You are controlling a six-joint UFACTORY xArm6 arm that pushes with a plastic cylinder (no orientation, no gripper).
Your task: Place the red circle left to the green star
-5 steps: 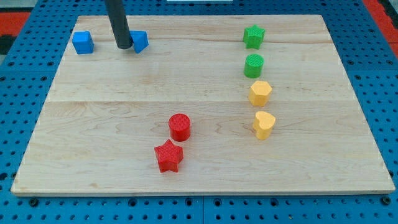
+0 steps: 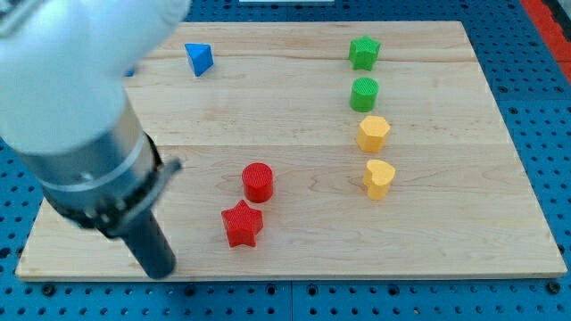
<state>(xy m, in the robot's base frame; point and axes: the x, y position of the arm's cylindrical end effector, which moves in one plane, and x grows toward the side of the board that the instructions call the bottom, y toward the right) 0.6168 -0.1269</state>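
The red circle stands on the wooden board a little below the middle. The green star is near the view's top, right of centre. My tip is at the board's bottom left edge, left of and below the red circle and left of the red star. It touches no block. The arm's large white and grey body fills the view's left and hides the top left corner of the board.
A blue triangular block lies at the top, left of centre. A green round block, a yellow hexagon and a yellow heart form a column below the green star.
My tip has moved from beside the blue triangular block at the top left down to the bottom left edge. The arm's body now covers the blue cube. No block has moved.
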